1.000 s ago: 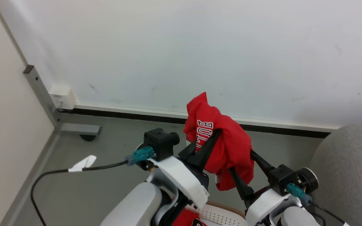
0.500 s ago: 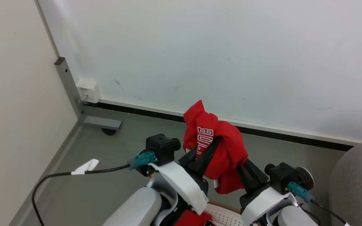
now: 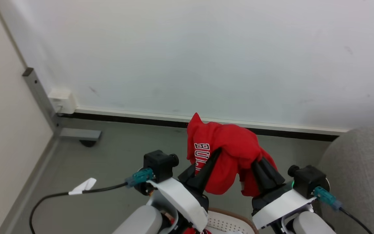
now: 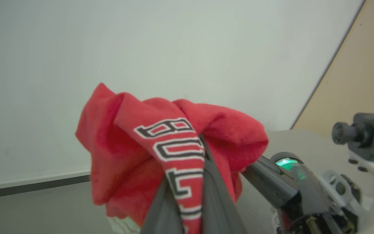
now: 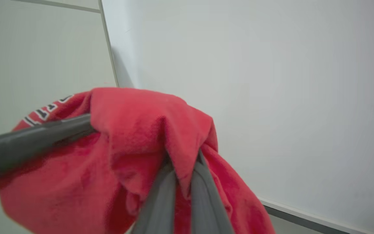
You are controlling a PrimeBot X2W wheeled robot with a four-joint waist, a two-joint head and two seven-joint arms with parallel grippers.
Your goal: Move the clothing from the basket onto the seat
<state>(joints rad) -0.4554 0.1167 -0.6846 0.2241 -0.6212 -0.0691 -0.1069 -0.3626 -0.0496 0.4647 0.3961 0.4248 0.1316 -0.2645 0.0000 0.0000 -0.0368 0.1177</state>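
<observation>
A bright red jersey (image 3: 229, 146) with white-and-black lettering hangs bunched in the air between both grippers, above the grey floor. My left gripper (image 3: 218, 151) is shut on its lettered fold (image 4: 177, 162). My right gripper (image 3: 256, 162) is shut on a plain red fold (image 5: 174, 143) on the other side. In the left wrist view the left gripper (image 4: 187, 182) pinches a strip of lettering. In the right wrist view the right gripper (image 5: 182, 165) bites into the cloth. The white basket (image 3: 229, 222) with its brown rim peeks out below my arms. The grey seat (image 3: 362, 169) stands at the right.
A white wall with a dark baseboard (image 3: 141, 118) runs across the back. At the left stand a grey metal post with a foot (image 3: 80, 134) and a white wall box (image 3: 62, 100). A black cable with a white tag (image 3: 83, 187) trails from my left wrist.
My right gripper has shut on the jersey, which both grippers now hold. The jersey sits lower and spreads wider between them. The head camera swung left and back.
</observation>
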